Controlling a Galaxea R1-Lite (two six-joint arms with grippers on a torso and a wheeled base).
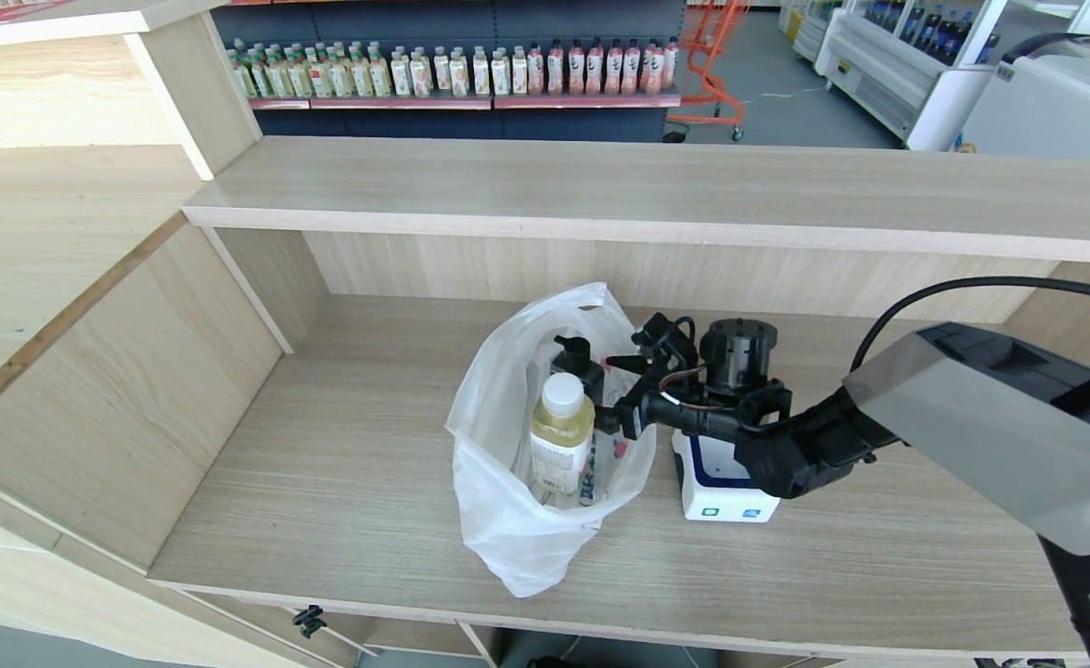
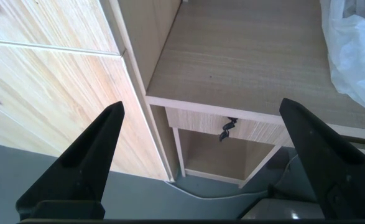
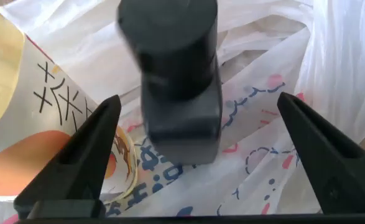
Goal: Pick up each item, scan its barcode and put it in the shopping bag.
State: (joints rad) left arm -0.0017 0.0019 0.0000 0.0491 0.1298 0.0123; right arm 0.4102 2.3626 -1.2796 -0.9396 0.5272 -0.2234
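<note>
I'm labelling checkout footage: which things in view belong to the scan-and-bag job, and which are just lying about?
Job:
plastic shopping bag
white-capped yellow drink bottle
black-capped container
white and blue scanner
right gripper

Just about:
shelf of drink bottles
orange trolley
freezers

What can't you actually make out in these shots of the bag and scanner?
Head view: the bottle base, behind the shopping bag rim; its label print is too small.
Head view: most of the scanner, covered by the right arm.
Right wrist view: the black-topped item, blurred; its body is not discernible.
Left wrist view: the shopping bag, cut off at the edge.
</note>
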